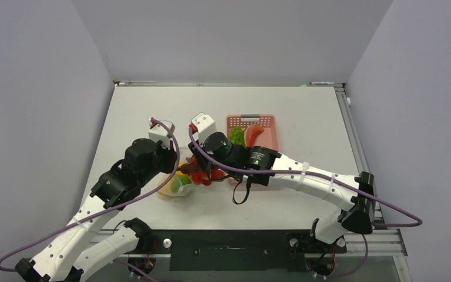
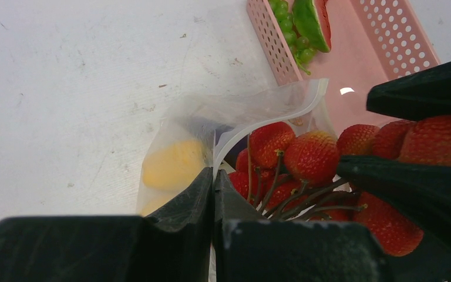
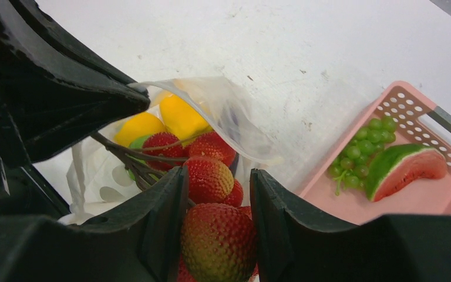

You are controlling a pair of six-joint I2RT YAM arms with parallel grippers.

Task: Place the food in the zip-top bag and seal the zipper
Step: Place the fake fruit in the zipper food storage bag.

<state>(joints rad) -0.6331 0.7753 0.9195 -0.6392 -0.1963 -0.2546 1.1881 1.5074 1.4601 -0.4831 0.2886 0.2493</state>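
The clear zip-top bag lies on the table between the arms with its mouth held up. Through it show a yellow fruit and a green piece. My left gripper is shut on the bag's mouth edge, pinching the whitish zipper. My right gripper is shut on a bunch of red bumpy fruit with dark stems. The bunch hangs in the bag's mouth, its front fruits past the zipper. The bag's bottom shows below the grippers in the top view.
The pink lattice basket stands just behind and to the right of the bag. It holds green grapes and a watermelon slice. Bare white table lies to the left of the bag and behind it.
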